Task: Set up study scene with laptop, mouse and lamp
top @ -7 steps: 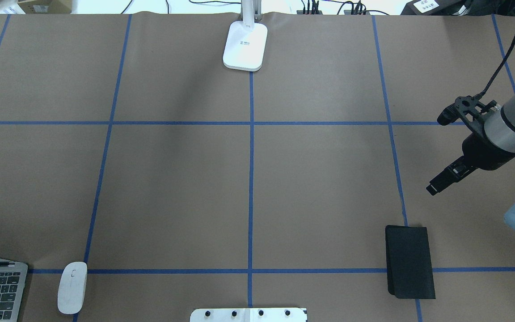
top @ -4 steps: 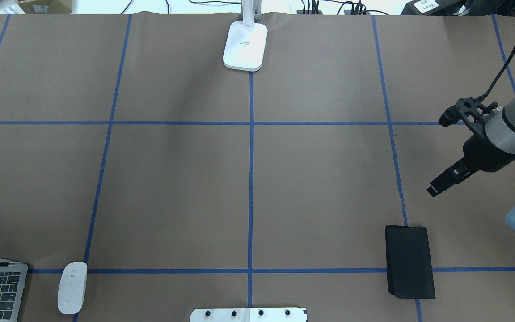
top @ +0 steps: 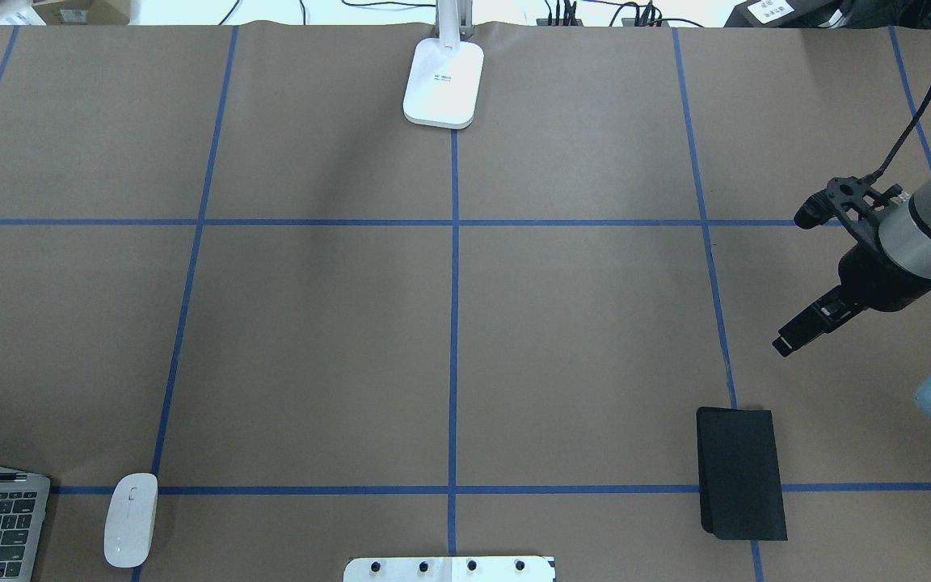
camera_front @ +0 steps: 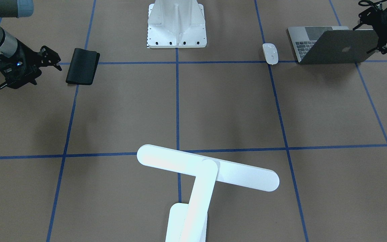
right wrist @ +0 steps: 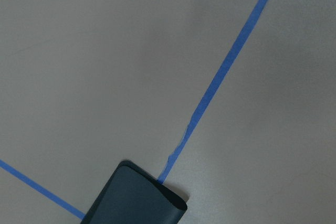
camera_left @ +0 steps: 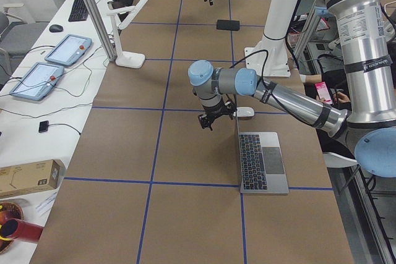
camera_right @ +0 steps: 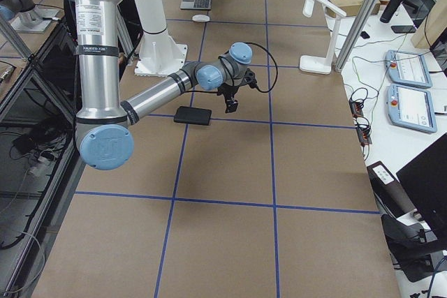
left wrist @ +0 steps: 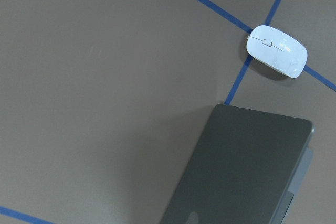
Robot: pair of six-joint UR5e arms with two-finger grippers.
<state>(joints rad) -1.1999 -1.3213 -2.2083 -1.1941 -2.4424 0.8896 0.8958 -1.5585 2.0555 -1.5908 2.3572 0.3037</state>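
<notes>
A: Start with the work surface.
B: The table (top: pixel 312 323) is brown, marked into squares by blue tape (top: pixel 454 339).
A: Largest item?
B: The lamp (camera_front: pixel 207 169) stands at the middle of the far edge, base on the centre line, bar head reaching out over the table.
A: Laptop?
B: The laptop (camera_front: pixel 339 47) sits open at the near corner on the robot's left, keys toward the robot, lid raised.
A: Next?
B: A black pad (top: pixel 740 473) lies flat on the right side, across a tape crossing.
A: The claws?
B: The right gripper (top: pixel 783 344) hovers over bare table beyond the pad, apart from it. The left gripper (camera_left: pixel 206 123) hangs near the back of the lid. For both, the fingers are spread wide.
A: Mouse?
B: The mouse (top: pixel 131 519) lies just beside the laptop, not touching, on a tape crossing.
</notes>
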